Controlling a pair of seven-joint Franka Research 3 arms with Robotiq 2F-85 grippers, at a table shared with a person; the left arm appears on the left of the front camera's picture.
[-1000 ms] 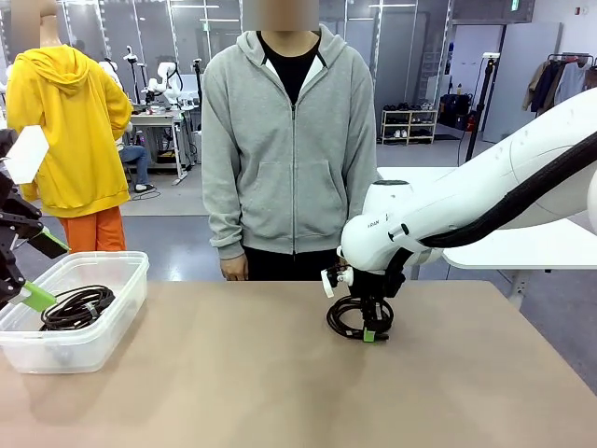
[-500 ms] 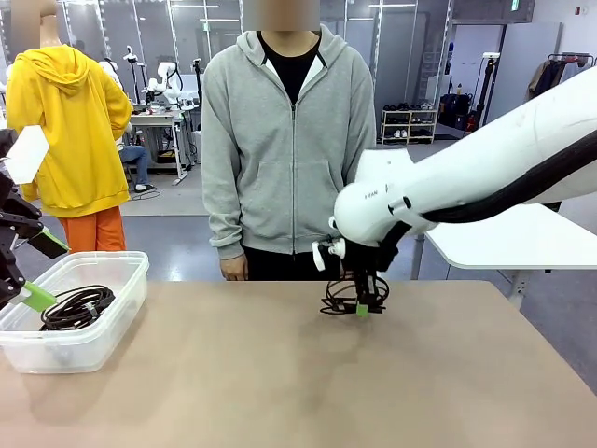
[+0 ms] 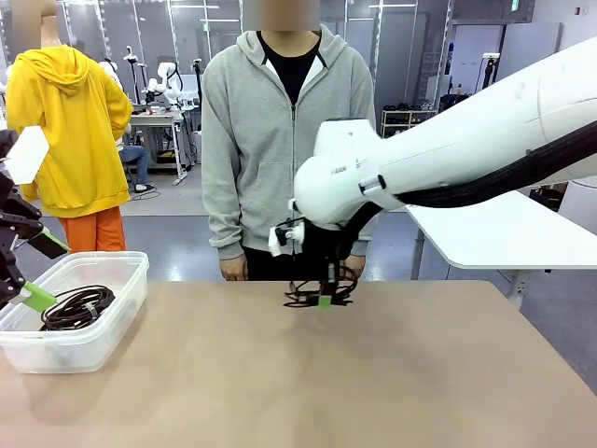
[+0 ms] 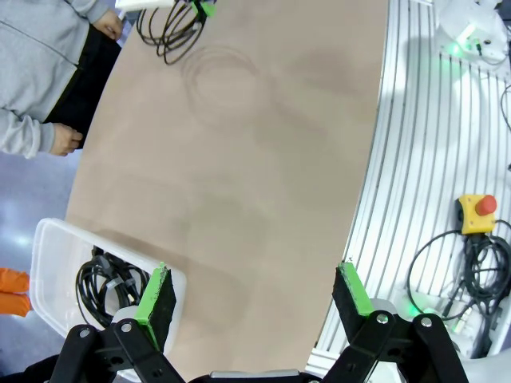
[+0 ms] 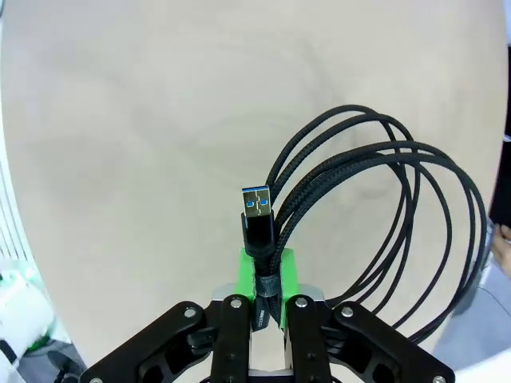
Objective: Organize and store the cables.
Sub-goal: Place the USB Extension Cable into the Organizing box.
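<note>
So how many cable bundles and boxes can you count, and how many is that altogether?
Black cable coils: 2, one in the right pincer as the held coil, one as the coil in the box.
Clear plastic box: 1.
Total: 3.

right arm (image 3: 466, 154): glossy white rounded shell with small dark lettering near the wrist; a thick black hose runs along its underside; a small white block with dark fittings sits beside the wrist
right gripper (image 5: 267, 275): black jointed metal links with round silver screws; narrow bright green pads
left gripper (image 4: 255, 291): black angular links with silver pivot screws; two fingers, each faced with a bright green pad (image 4: 153, 289); its green-tipped black finger also shows at the front view's left edge
person (image 3: 289, 140): grey zip-up hooded sweatshirt with front pockets and ribbed cuffs; black shirt at the neckline; dark trousers
</note>
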